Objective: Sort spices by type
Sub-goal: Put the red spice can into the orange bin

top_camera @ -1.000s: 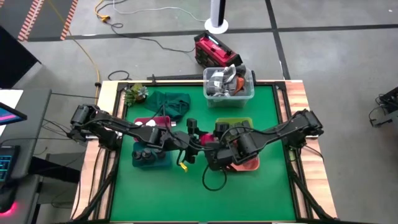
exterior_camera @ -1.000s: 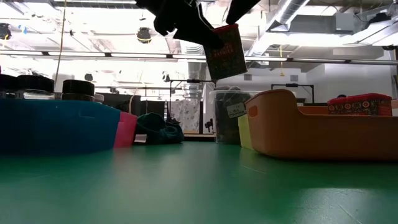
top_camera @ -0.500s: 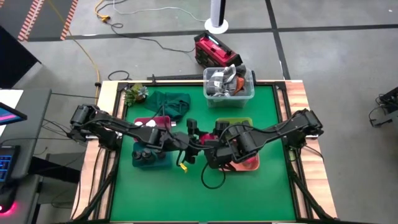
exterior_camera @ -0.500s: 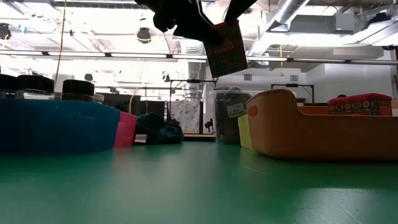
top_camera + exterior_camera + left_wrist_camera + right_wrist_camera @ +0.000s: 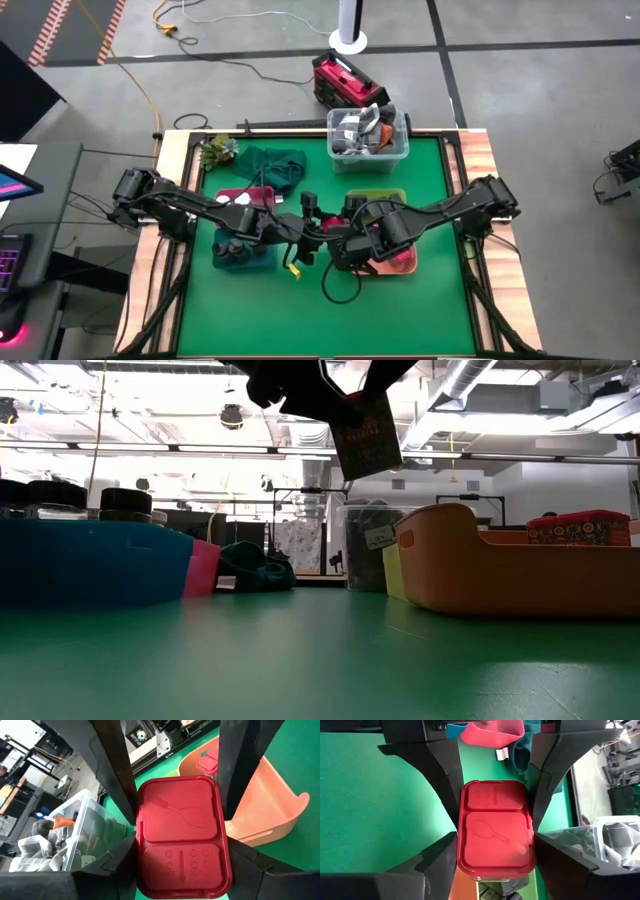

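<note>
Spice block, a dark rectangular tin with a red lid, hangs high over the green tabletop near its middle, pinched by the left pincer alone. The left pincer is closed across the lid, and the right pincer stands open around the same tin at the opposite end. We read this as a handover, probably bound for the orange tray, where red-lidded tins of the same kind already sit.

To do it well, we judge that one pincer should let go only while the other has a square, firm hold. The tin should then travel level and clear the tray's raised wall before it is lowered.

The tin's side label carries print, but we cannot read it. The lid shows only an embossed spoon outline and small marks.
</note>
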Robot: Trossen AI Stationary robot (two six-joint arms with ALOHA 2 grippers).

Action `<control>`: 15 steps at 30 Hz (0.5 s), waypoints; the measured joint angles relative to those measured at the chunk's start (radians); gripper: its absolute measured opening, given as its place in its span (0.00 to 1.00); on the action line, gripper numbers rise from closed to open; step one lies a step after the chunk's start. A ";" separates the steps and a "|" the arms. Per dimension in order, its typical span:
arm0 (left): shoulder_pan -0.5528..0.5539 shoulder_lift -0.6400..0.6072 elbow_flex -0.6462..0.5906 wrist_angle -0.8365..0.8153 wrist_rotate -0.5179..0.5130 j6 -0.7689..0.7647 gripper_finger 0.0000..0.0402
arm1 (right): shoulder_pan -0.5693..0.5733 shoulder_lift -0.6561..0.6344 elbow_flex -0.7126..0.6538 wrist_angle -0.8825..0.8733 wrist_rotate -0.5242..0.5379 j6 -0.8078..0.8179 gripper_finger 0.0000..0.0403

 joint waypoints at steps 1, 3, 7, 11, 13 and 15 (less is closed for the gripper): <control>-0.001 0.000 0.000 0.001 0.000 0.003 0.54 | -0.002 0.000 0.000 0.001 -0.005 0.003 0.71; -0.001 0.000 0.000 0.002 0.000 0.003 0.54 | -0.004 0.000 0.000 0.001 -0.007 0.007 0.71; -0.001 0.000 0.000 0.007 0.000 0.001 0.54 | -0.004 0.000 0.000 -0.001 -0.008 0.001 0.71; -0.002 0.000 0.000 0.018 0.000 -0.003 0.54 | -0.007 0.000 0.000 -0.008 -0.008 0.000 0.71; -0.002 0.000 0.000 0.019 0.000 -0.005 0.54 | -0.007 0.000 0.000 -0.015 -0.008 0.000 0.71; -0.002 0.000 0.000 0.021 0.000 -0.009 0.54 | -0.007 0.000 0.000 -0.029 -0.008 0.000 0.70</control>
